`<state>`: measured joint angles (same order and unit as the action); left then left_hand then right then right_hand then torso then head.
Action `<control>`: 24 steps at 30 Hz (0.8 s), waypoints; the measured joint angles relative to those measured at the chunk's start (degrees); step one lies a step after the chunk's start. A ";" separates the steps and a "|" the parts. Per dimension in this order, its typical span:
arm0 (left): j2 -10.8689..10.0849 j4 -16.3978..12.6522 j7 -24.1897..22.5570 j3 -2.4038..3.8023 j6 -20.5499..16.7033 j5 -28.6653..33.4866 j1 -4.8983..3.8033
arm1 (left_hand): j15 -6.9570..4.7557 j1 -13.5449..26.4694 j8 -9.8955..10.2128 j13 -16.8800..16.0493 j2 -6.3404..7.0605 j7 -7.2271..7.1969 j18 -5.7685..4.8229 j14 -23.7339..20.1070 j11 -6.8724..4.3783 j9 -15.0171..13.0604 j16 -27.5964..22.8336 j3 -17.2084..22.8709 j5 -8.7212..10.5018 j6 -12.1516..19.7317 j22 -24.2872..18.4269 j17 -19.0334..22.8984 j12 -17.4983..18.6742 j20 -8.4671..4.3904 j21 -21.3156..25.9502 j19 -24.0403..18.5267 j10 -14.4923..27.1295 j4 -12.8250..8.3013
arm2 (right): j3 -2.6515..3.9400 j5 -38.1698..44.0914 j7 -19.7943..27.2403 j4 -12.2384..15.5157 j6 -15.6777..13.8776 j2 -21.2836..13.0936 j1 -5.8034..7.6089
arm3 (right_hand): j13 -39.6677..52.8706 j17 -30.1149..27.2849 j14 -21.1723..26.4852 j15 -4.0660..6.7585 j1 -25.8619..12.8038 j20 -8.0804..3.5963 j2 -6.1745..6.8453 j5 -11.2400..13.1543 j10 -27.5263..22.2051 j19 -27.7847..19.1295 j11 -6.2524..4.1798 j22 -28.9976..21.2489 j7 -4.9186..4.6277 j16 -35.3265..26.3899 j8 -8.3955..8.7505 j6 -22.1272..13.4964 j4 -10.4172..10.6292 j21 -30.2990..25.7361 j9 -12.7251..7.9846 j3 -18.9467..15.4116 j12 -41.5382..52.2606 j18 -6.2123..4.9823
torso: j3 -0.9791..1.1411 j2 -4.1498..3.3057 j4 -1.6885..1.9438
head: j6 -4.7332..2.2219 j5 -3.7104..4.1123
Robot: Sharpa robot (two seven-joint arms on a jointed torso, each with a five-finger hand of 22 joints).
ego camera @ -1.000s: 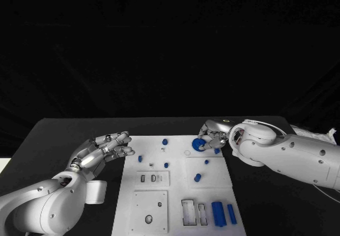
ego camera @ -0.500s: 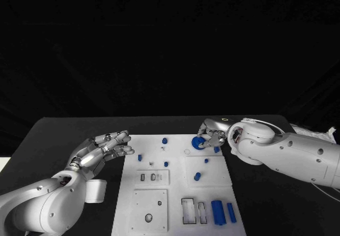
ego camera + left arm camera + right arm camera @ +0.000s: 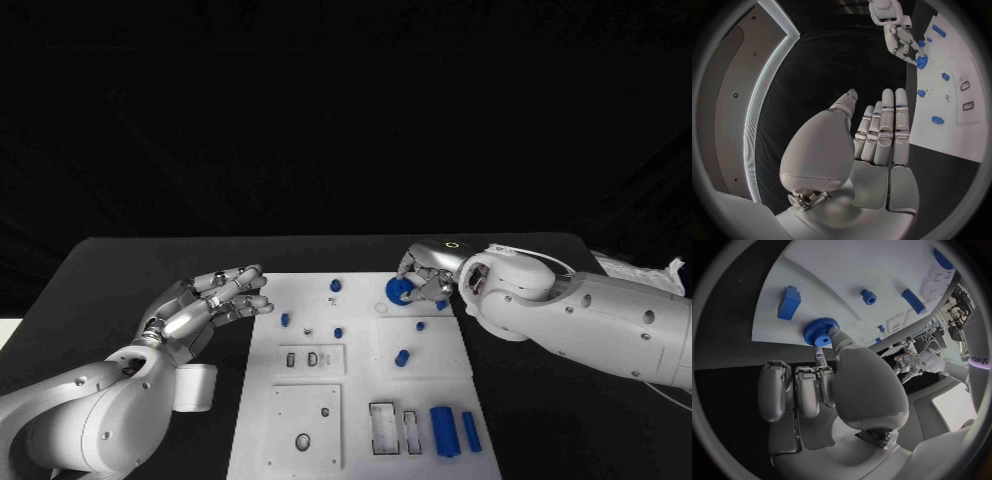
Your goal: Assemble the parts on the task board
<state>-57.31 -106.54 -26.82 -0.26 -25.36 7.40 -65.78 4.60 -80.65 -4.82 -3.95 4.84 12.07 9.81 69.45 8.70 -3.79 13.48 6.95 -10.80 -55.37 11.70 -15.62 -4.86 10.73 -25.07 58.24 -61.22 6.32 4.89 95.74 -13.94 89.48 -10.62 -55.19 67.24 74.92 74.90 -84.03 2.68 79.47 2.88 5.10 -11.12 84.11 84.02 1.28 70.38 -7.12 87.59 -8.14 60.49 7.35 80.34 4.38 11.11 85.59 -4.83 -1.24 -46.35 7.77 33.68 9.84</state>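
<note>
The white task board lies in the middle of the table. At its far right corner my right hand pinches a blue gear between the thumb and a finger, close over the board. In the right wrist view the blue gear sits at the fingertips, with a blue block just beside it. My left hand hovers at the board's left edge, fingers straight and apart, holding nothing. The left wrist view shows the left hand flat and the right hand with the gear beyond it.
Small blue parts are scattered over the board's far half. Two blue cylinders lie near its front right corner. A white cup-shaped piece left of the board is part of my left arm.
My right hand with the gear has shifted slightly toward the far left. The left hand has stayed in place.
</note>
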 measured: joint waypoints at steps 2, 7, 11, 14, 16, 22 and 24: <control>0.00 0.00 0.01 0.00 0.02 0.00 0.00 | 0.00 0.00 0.00 0.00 0.00 0.00 0.00 0.00 0.00 0.00 0.00 0.00 0.00 0.00 0.00 0.00 0.00 0.00 0.00 0.00 0.00 0.00 | -0.11 0.41 0.03 0.50 -0.59 0.03 -0.15 | 0.00 0.00 0.14 0.14 -0.08 0.00 -0.07 -0.88 -0.15 0.00 -0.15 0.13 0.01 0.00 -0.02 0.01 0.11 0.22 0.00 0.57 0.00 0.00 | 0.00 0.00 0.01 | -0.01 -0.12; 0.00 0.04 0.06 0.00 0.08 0.00 0.00 | 0.00 0.00 0.00 0.00 0.00 0.00 0.00 0.00 0.00 0.00 0.00 0.00 0.00 0.00 0.00 -0.04 0.00 0.00 0.00 0.00 0.00 0.00 | -0.30 0.85 0.15 2.54 -2.80 0.46 -0.40 | -0.01 0.00 0.21 0.21 -1.26 0.00 -0.27 -1.88 -0.16 0.00 -0.15 0.16 0.01 0.00 -0.03 0.01 0.54 0.22 0.00 1.38 0.00 0.00 | 0.00 0.03 0.01 | -0.08 -0.31; 0.01 0.06 0.11 0.00 0.14 0.00 0.00 | 0.00 0.00 0.00 0.00 0.00 0.00 0.00 0.00 0.00 0.00 0.00 0.00 0.00 0.00 -0.01 -0.04 0.00 0.00 0.00 0.00 0.00 0.00 | -0.23 1.56 0.06 3.99 -4.88 1.63 -0.24 | -0.01 0.04 0.21 0.21 -1.47 0.00 -0.19 -2.85 -0.16 0.00 -0.15 0.24 0.01 0.00 0.22 0.01 0.08 0.22 -0.01 2.55 0.00 0.00 | -0.04 0.03 0.03 | -0.16 -0.41; 0.03 0.07 0.15 0.00 0.20 0.00 0.00 | 0.00 0.00 0.00 0.00 0.00 0.00 0.00 0.00 0.00 0.00 0.00 0.00 0.00 0.00 -0.01 -0.04 0.00 0.00 0.00 0.00 0.00 0.00 | -0.22 2.59 -0.21 4.65 -6.04 2.78 -0.21 | -0.01 0.04 0.21 0.20 -1.54 0.00 -0.12 -3.20 -0.16 0.00 -0.15 0.24 0.01 0.00 0.44 0.01 -0.24 0.22 -0.02 2.93 0.00 0.00 | -0.07 0.03 0.08 | -0.14 -0.54; 0.05 0.08 0.17 -0.01 0.23 0.00 0.00 | 0.00 0.00 0.00 0.00 0.00 0.00 0.00 0.00 0.00 0.00 0.00 0.00 0.00 0.00 -0.01 -0.04 0.00 0.00 0.00 0.00 0.00 0.00 | -0.22 3.31 -0.49 4.87 -6.51 3.66 -0.19 | -0.01 0.04 0.21 0.20 -1.62 0.00 -0.04 -3.20 -0.16 0.00 -0.15 0.24 0.01 -0.01 0.49 0.01 -0.36 0.21 -0.02 3.35 0.00 0.00 | -0.07 0.03 0.10 | -0.11 -0.63; 0.07 0.08 0.23 -0.01 0.31 0.00 0.00 | 0.00 0.00 0.00 0.00 0.00 0.00 0.00 0.00 0.00 0.00 0.00 0.00 0.00 0.00 -0.01 -0.09 0.00 0.00 0.00 0.00 0.00 0.00 | -0.25 5.47 -1.27 4.74 -7.38 7.17 -0.30 | -0.01 0.04 0.21 0.20 -1.87 0.00 0.21 -3.21 -0.16 -0.01 -0.15 0.47 0.01 -0.03 0.69 0.01 -0.62 0.21 -0.02 3.64 0.00 0.00 | -0.09 0.02 0.12 | 0.03 -1.04; 0.09 0.08 0.24 -0.01 0.33 0.00 0.00 | 0.00 0.00 0.00 0.00 0.00 0.00 0.00 0.00 0.00 0.00 0.00 0.00 0.00 0.00 -0.01 -0.12 0.00 0.00 0.00 0.00 0.00 0.00 | -0.27 5.99 -1.43 4.30 -7.48 8.21 -0.48 | -0.01 0.04 0.21 0.20 -1.90 0.00 0.24 -3.21 -0.16 -0.01 -0.14 0.47 0.01 -0.03 0.76 0.01 -0.62 0.21 -0.02 3.64 0.00 0.00 | -0.09 0.01 0.12 | 0.10 -1.16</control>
<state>-57.22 -106.46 -26.58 -0.27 -25.03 7.40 -65.78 4.60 -80.65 -4.82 -3.95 4.84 12.07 9.81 69.44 8.70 -3.79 13.48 6.95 -10.80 -55.37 11.68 -15.74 -4.86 10.73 -25.07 58.24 -61.22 6.32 4.62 101.73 -15.37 93.78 -18.10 -46.98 66.76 74.90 74.94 -83.82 2.88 77.57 2.88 5.34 -14.33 83.95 84.01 1.14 70.85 -7.11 87.56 -7.37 60.50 6.72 80.55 4.36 14.75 85.59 -4.84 -1.33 -46.34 7.88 33.78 8.67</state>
